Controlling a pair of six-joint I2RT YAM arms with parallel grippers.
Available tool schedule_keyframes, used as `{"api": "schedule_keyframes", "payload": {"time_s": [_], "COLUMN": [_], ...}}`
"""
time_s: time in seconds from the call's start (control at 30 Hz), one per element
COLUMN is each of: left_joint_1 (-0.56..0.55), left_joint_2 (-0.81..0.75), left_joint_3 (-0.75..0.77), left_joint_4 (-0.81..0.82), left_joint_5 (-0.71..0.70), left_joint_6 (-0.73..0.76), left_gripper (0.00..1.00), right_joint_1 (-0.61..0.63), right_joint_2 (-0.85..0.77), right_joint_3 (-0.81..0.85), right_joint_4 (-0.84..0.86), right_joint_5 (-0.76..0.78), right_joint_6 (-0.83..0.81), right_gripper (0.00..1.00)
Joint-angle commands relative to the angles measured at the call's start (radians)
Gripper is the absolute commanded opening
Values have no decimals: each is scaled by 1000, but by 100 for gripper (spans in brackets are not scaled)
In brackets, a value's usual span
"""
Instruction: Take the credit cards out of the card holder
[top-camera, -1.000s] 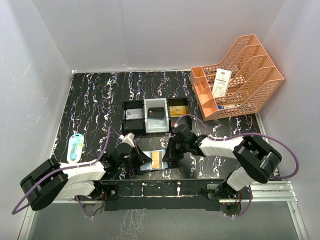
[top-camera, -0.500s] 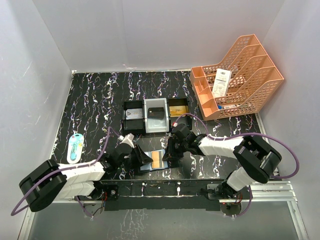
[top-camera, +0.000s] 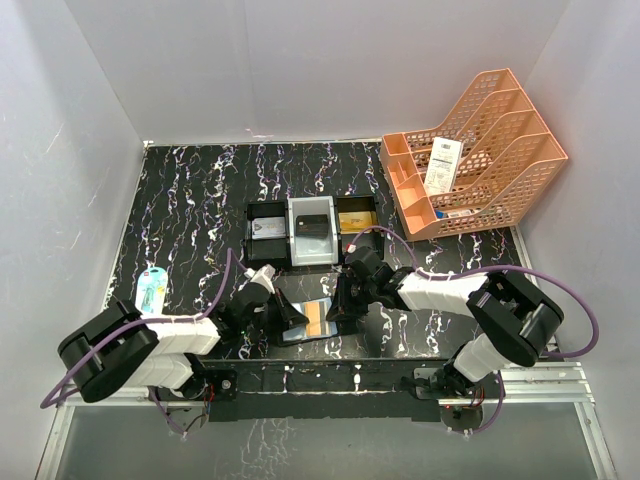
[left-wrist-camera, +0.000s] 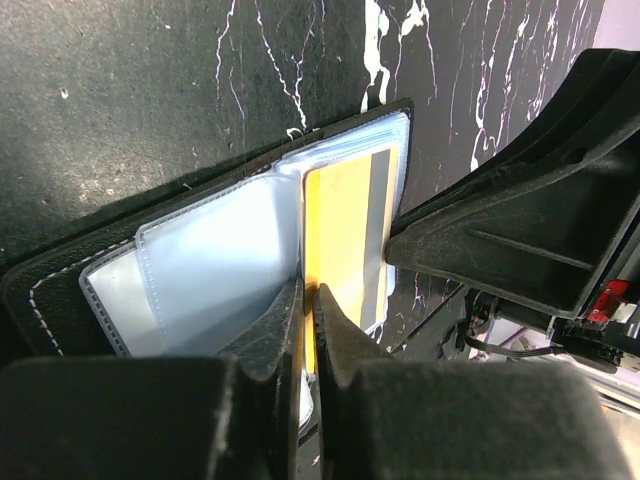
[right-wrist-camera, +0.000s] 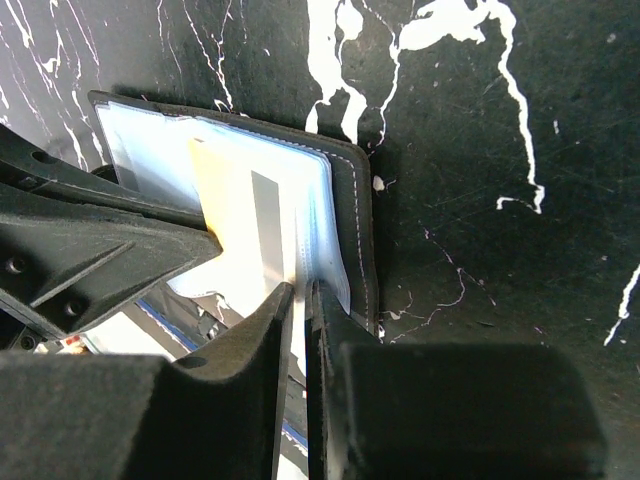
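Observation:
The card holder (top-camera: 303, 323) lies open near the table's front edge, between both grippers. In the left wrist view its blue-grey sleeves (left-wrist-camera: 200, 260) face up, and a gold-orange credit card (left-wrist-camera: 345, 215) with a grey stripe sticks partly out of the right panel. My left gripper (left-wrist-camera: 308, 297) is shut on that card's near edge. My right gripper (right-wrist-camera: 300, 292) is shut on the sleeve edge of the holder's right panel (right-wrist-camera: 352, 225), pinning it beside the same card (right-wrist-camera: 235, 195). From above, the left gripper (top-camera: 291, 314) and right gripper (top-camera: 341, 308) face each other across the holder.
A row of three small bins (top-camera: 311, 232) stands just behind the grippers, with cards inside. An orange mesh file rack (top-camera: 480, 165) holding a white printed slip (top-camera: 442, 165) fills the back right. A blue-white packet (top-camera: 152, 294) lies at the left.
My left gripper's jaws opened a little and closed again on the gold card. The left arm's elbow shifted towards the table. The right arm stayed put.

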Motion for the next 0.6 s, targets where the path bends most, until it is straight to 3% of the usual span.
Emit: {"api": "schedule_keyframes", "payload": {"time_s": [0.0,0.3,0.57], "left_joint_1": [-12,-12,-12], "left_joint_2": [20,-113,-165], "left_joint_3": [18,-8,-17], "left_joint_4": [22,-102,-136], "left_joint_5": [54,-19,-37], "left_joint_6": [27,43,55], "left_gripper": [0,0,0], "right_joint_1": [5,5,5], "right_joint_2": [19,-13,-66], "right_joint_3": [10,47,96], "right_joint_4": [24,-81,-120], "right_joint_5": [25,127,103], "right_joint_6": [-11,-32,-72], "right_gripper": [10,13,23]}}
